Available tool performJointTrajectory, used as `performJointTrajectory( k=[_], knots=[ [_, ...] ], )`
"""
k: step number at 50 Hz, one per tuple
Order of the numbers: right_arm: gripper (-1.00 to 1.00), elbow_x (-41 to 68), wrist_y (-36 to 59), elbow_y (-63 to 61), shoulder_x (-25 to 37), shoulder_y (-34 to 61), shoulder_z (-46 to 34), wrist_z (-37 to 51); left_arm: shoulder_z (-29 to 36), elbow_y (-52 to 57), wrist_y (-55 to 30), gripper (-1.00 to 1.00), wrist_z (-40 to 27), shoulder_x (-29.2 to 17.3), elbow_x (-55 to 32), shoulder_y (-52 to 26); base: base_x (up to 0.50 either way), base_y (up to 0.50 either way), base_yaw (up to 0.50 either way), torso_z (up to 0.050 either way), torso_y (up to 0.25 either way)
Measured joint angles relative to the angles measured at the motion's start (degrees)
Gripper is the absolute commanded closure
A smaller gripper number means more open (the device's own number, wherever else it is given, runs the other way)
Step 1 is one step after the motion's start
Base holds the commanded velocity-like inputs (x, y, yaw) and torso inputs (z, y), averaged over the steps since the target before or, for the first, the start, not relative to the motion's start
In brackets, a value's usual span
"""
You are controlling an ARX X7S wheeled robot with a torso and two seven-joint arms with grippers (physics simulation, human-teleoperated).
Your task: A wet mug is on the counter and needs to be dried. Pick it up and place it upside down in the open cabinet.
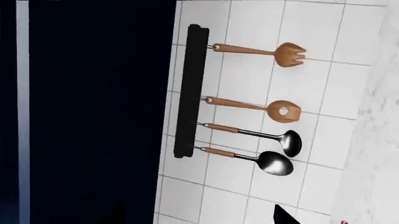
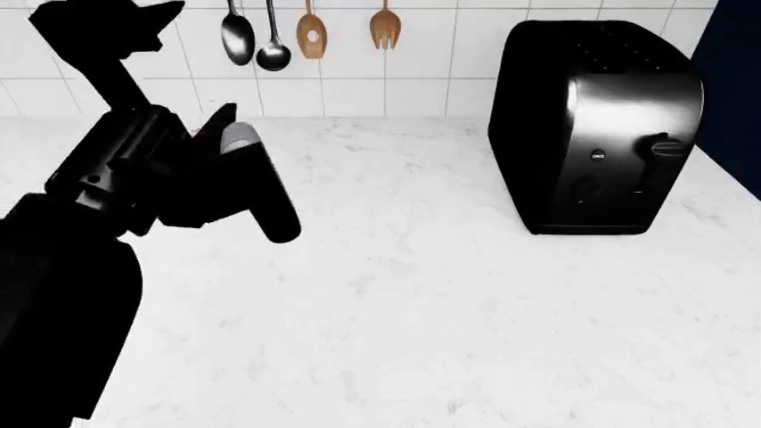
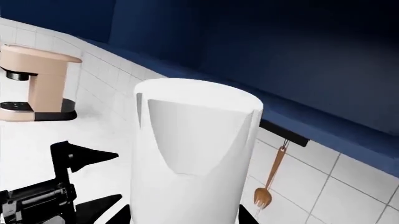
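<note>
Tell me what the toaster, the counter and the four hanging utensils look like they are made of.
Toaster: glossy black, likely metal or plastic, with a bright sheen on its front. Counter: white with faint grey veining, a marble look. Fork-shaped spoon and holed spoon: uniformly matte brown, apparently wood. Ladle and solid spoon: shiny dark metal-looking bowls on brown handles.

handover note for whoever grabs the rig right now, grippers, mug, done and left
Left gripper: jaws open, empty, raised over the counter.
Right gripper: appears shut on the mug, which fills its wrist view; out of the head view.
Done: mug looks picked up; none stands on the counter by the toaster.
Left: keep it upside down, find the open cabinet (not clearly in view), set it inside.
</note>
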Motion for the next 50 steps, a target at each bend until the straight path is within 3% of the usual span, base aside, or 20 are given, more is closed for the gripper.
performJointTrajectory(
  k=[9,21,50],
  knots=[
    [1.00,-7.3,-4.4,1.6,-3.5,-0.5,-1.0,1.1,-12.4,-0.4,-6.3,-1.00,3.2,3.7,-10.2,8.1,0.00,0.00,0.00,0.000,0.000],
    [1.00,-15.4,-10.1,7.9,-9.7,0.0,-2.3,2.6,-22.8,-1.2,-11.7,-1.00,5.4,7.5,-17.1,14.8,0.00,0.00,0.00,0.001,0.000],
    [1.00,-34.4,-27.1,32.4,-25.0,2.2,-7.1,0.5,-32.8,-3.0,-15.8,-1.00,5.9,11.9,-22.1,20.9,0.00,0.00,0.00,0.000,0.000]
  ],
)
